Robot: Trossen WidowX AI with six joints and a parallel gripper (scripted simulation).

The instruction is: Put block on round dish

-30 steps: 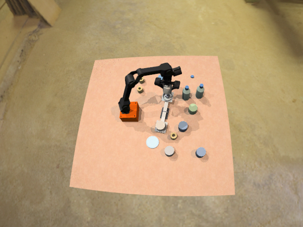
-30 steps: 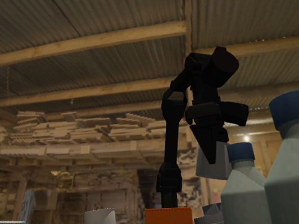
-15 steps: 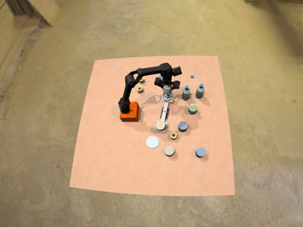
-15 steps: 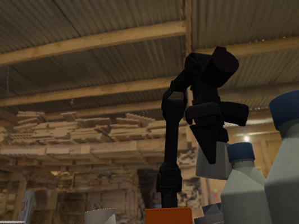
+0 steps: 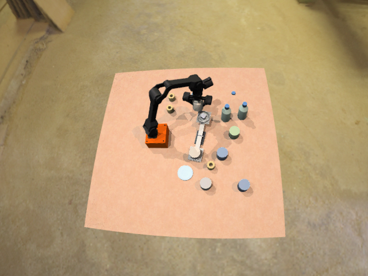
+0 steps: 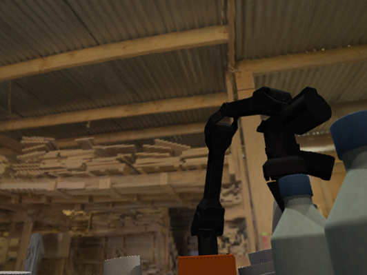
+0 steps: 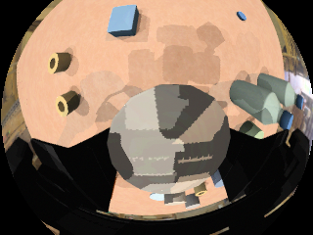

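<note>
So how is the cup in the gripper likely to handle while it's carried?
The cup is probably stiff: its round outline looks undistorted in the wrist view though the gripper is shut on it. Being a cup, it is likely hollow and light. Its smooth, round wall could let it slip or swivel, so gentle moves seem wise.
</note>
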